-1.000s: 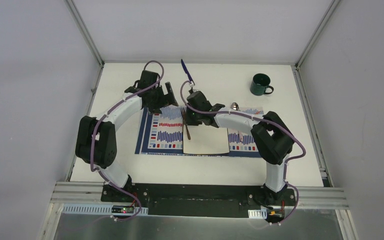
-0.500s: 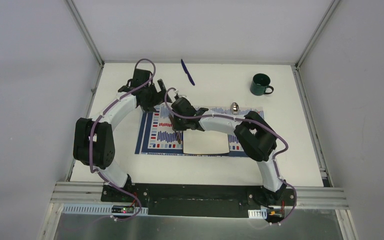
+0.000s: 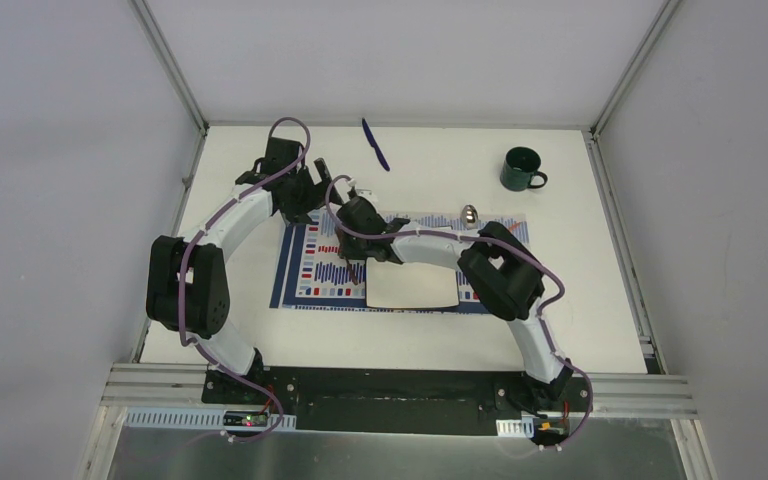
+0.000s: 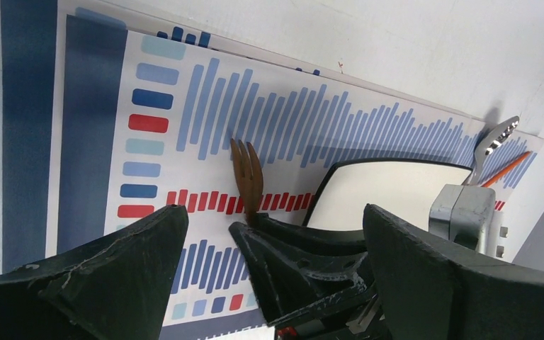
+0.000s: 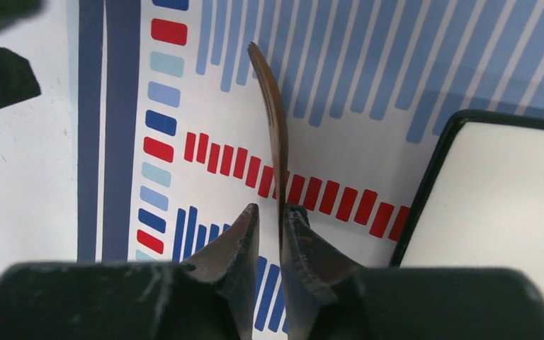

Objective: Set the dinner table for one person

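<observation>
Fork [image 5: 275, 120] middle hidden behind right gripper [image 5: 270, 211].

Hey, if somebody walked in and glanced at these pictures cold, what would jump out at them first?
The blue-, red- and white-striped placemat in the middle of the white dinner table catches the eye first, with a square white plate on it. Next comes a brown fork left of the plate, its handle between the right gripper's barely parted fingertips. A dark green mug stands alone near the far right corner.
</observation>
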Available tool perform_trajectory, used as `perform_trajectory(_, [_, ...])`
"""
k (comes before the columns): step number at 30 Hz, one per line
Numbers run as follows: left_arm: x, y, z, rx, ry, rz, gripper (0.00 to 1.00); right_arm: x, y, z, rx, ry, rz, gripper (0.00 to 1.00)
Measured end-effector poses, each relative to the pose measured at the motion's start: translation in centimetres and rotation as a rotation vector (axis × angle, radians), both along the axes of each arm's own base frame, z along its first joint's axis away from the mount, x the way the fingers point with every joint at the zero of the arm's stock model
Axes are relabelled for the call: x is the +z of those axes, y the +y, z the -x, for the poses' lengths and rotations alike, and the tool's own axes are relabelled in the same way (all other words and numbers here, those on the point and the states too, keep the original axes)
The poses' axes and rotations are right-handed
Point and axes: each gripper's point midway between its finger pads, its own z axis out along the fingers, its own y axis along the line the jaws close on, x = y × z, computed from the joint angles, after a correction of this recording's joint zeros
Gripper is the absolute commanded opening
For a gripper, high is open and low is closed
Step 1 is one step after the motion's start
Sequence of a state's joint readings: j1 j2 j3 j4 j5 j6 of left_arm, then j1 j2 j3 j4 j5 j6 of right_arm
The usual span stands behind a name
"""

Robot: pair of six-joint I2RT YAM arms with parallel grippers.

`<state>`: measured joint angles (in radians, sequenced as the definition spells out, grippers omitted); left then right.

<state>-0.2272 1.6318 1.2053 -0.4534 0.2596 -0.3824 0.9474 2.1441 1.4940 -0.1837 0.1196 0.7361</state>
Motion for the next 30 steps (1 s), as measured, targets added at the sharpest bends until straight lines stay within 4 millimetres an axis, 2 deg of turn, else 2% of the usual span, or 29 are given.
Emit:
perform_trajectory(4, [0.0, 0.0, 0.0, -0.002, 0.0, 0.002, 0.99, 0.2, 0.2, 0.2, 0.002, -0.006, -0.007, 0.38])
perform_trajectory(7, [0.0, 0.0, 0.0, -0.002, 0.0, 0.002, 0.99, 0.0, -0.7, 1.2, 0.004, -0.001, 0.014, 0.4])
perform_trajectory(9, [0.0, 0.0, 0.0, -0.002, 0.001, 0.002, 0.99, -0.2, -1.9, 2.4, 0.008, 0.01, 0.041, 0.4])
perform_trajectory(12, [0.0, 0.0, 0.0, -0.001, 0.001, 0.002, 0.99, 0.7, -2.9, 3.5, 0.013, 0.012, 0.049, 0.4])
perform_trajectory(16, [0.0, -0.1, 0.0, -0.001, 0.002, 0.005, 0.99, 2.8, -2.6, 4.0, 0.023, -0.01, 0.017, 0.4])
perform_trajectory(18, [0.0, -0.1, 0.0, -0.001, 0.002, 0.006, 0.99, 3.2, -2.4, 4.1, 0.028, -0.016, 0.008, 0.4])
perform_trajectory(30, [0.4, -0.1, 0.1, 0.006, -0.003, 0.016, 0.99, 2.8, -2.5, 5.1, 0.035, -0.023, 0.045, 0.41])
